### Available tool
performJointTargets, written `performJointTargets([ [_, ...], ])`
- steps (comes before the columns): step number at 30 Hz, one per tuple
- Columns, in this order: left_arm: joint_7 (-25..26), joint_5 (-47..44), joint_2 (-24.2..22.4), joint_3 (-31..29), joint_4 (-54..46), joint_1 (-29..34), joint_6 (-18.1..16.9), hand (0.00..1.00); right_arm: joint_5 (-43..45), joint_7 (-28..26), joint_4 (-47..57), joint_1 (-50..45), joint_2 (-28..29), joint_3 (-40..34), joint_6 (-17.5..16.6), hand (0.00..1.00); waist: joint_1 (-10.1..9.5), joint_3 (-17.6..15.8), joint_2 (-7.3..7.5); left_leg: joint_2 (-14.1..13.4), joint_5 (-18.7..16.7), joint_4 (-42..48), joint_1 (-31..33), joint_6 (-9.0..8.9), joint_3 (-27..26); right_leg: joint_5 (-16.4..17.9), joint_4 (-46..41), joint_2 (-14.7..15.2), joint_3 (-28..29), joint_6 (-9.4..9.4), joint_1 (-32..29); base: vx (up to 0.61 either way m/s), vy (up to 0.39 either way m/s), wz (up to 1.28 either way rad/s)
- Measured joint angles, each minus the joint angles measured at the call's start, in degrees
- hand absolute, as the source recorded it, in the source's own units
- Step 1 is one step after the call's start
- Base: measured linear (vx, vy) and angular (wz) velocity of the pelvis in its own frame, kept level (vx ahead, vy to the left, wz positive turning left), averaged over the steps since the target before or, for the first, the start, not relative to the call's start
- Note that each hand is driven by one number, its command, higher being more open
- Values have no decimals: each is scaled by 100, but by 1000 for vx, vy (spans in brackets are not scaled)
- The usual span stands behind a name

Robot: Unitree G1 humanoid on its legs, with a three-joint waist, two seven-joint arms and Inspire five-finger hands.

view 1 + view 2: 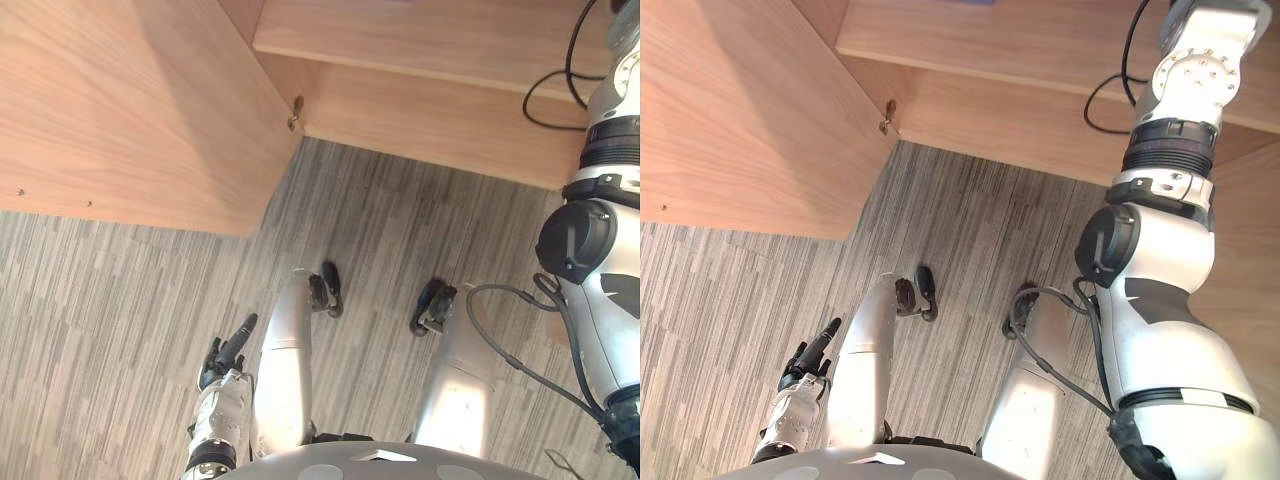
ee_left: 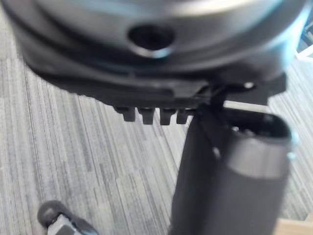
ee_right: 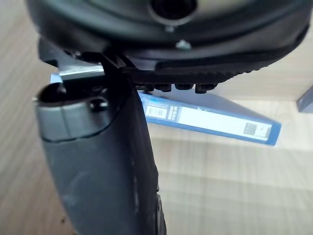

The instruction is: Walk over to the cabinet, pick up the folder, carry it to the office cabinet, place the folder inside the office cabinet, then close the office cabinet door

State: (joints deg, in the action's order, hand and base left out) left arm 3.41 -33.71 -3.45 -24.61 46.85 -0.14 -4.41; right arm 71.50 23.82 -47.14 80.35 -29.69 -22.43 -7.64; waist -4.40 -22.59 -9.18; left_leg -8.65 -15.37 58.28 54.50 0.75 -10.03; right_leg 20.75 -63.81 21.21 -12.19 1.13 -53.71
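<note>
Your right hand's fingers show as a row of short dark tips beside the thick thumb, and they are curled round nothing, so that right hand is empty and loosely spread. Just past those tips, clear of them and not touching, you have the folder. It is blue with a white label along its spine, and it lies flat on the pale wooden shelf inside the office cabinet, set at a slant to the grain of the board. From the head views, your right arm reaches up and forward towards that shelf. Lower down on your other side, your left hand hangs beside the body over the grey striped carpet floor. It has one finger stretched out straight and nothing in it, and in its own wrist view the fingers show again as short tips above the carpet. The office cabinet door stands swung wide open, a broad wooden panel to your left. Its metal hinge shows where the panel meets the cabinet's body, just below the shelf's front edge.
</note>
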Motion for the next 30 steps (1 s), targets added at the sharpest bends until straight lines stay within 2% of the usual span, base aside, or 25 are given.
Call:
performJointTargets([
  [3, -51, 4, 22, -140, 21, 5, 0, 100, -391, -269, -376, -114, -44, 267, 407, 100, 6, 67, 107, -11, 2, -127, -237, -24, -5, 1, 127, -36, -23, 1, 241, 11, 34, -3],
  [6, -113, 11, 40, -147, 77, 6, 0, 100, -711, -403, -651, -116, -132, 430, 733, 100, 0, 74, 127, -3, 3, -262, -508, -21, -16, 4, 256, -38, -87, -5, 527, 6, 13, 0],
  [7, -148, 12, 72, -150, 111, 38, 0, 100, -1019, -588, -806, -117, -180, 624, 962, 100, 6, 141, 164, 0, 5, -342, -599, -25, -29, 5, 329, -35, -131, -6, 627, 0, 0, 0],
  [12, -322, 15, 255, -269, 131, 63, 6, 100, -2132, -1312, -1195, -111, -385, 1344, 1539, 100, 7, 372, 385, 2, 15, -560, -808, -44, -53, 10, 526, -33, -236, -15, 847, 62, 35, 2],
  [18, -557, 59, 498, -532, 141, 70, 105, 100, -3019, -1918, -1687, -77, -505, 1526, 1764, 100, 35, 497, 449, 6, 13, -629, -808, -46, -26, 12, 632, -22, -334, -18, 923, 60, 36, 3],
  [22, -707, 73, 765, -826, 164, 70, 216, 100, -3754, -2274, -1917, -80, -808, 1531, 1939, 100, 19, 498, 449, 7, 12, -644, -790, -47, -12, 18, 659, -18, -382, -24, 926, 8, 7, 0],
  [30, -1143, 404, 1958, -1344, 205, 56, 483, 100, -5770, -3176, -2004, -525, -1108, 820, 2052, 100, 110, 504, 461, 1, -7, -637, -683, -59, 63, 33, 702, -18, -502, -13, 904, 44, 14, 2],
])
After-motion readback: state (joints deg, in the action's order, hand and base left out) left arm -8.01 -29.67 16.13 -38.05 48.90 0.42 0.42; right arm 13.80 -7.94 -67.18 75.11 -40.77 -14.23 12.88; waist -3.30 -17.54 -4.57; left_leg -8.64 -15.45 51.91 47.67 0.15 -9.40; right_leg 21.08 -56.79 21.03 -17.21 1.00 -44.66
